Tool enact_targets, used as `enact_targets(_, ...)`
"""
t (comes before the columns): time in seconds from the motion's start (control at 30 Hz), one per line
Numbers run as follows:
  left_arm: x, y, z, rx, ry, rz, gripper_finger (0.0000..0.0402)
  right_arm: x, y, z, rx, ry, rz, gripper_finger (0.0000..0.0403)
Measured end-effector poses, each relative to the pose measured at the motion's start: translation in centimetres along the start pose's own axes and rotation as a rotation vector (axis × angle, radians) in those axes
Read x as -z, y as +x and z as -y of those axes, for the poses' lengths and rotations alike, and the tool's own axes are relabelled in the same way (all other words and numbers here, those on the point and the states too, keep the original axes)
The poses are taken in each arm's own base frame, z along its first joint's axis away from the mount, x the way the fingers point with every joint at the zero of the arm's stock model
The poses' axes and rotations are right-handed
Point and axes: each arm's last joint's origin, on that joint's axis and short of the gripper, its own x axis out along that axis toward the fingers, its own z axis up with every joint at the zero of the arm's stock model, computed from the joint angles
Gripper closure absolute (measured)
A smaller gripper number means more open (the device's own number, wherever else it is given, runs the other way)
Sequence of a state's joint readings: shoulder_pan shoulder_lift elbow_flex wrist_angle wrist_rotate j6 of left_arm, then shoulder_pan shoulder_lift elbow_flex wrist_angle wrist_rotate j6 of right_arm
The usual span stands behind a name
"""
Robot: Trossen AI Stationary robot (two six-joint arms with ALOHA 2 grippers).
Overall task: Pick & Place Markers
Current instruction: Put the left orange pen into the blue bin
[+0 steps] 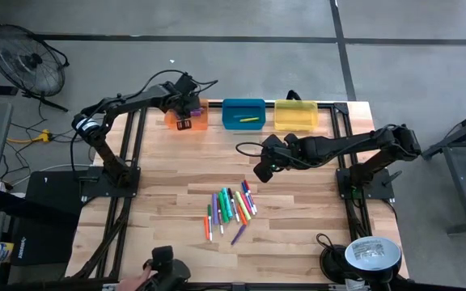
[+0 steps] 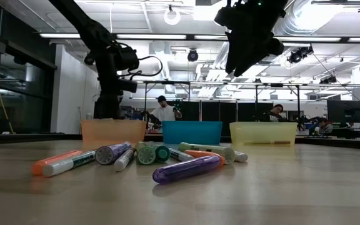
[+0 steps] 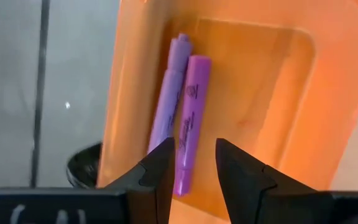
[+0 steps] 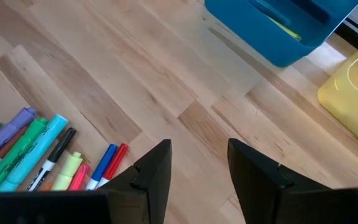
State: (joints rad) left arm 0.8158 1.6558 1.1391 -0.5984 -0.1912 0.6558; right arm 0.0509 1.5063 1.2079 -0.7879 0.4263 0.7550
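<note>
Wood planks make up my table (image 1: 168, 170), set in a bright workshop where people sit at desks far behind.

My left gripper's (image 3: 191, 163) two dark fingers (image 3: 160, 168) stand apart with nothing between them. Just past their tips, two purple markers (image 3: 185, 118) lie side by side on the floor of the orange bin (image 3: 272, 81). From above, that gripper hangs over the orange bin at the table's far edge, left of the blue bin (image 1: 243, 114) and the yellow bin (image 1: 296, 115). One yellow marker (image 1: 250, 120) lies in the blue bin.

My right gripper's (image 4: 197, 163) fingers are also apart and empty, over bare wood. It hovers near mid-table, between the bins and the pile of markers (image 1: 231, 206), which lies loose toward the near edge. The pile mixes purple, green, orange, blue and pink, many of them touching or overlapping. One purple marker (image 2: 186, 169) lies apart at the front.

I judge these markers light, stiff and smooth. They are round, so they will likely roll if nudged from the side. I would close across the barrel near its middle, fingers either side of the length, so it hangs level. In the crowded pile I expect a neighbour may get caught or dragged, so an outlying marker looks the safer pick.
</note>
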Motion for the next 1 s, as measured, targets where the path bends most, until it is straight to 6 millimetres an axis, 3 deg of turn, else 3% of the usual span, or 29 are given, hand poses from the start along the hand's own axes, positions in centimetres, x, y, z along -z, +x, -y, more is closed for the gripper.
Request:
enact_targets(0.6, -1.8, -7.3, -2.2, 0.332, -0.406, -0.036, 0.0291, 0.4, 0.0, 0.3, 0.022, 0.04, -0.047, 0.0257)
enact_targets(0.77, -1.4, -9.0, -1.4, 0.423, -0.463, -0.021, 0.0291, 1.0, -0.1, 0.8, 0.06, 0.029, -0.11, 0.0257)
enact_targets(1.0, -1.4, -11.7, 1.9, 0.441, -0.473, -0.014, 0.0291, 1.4, -0.2, 1.2, 0.104, 0.001, -0.156, 0.0258)
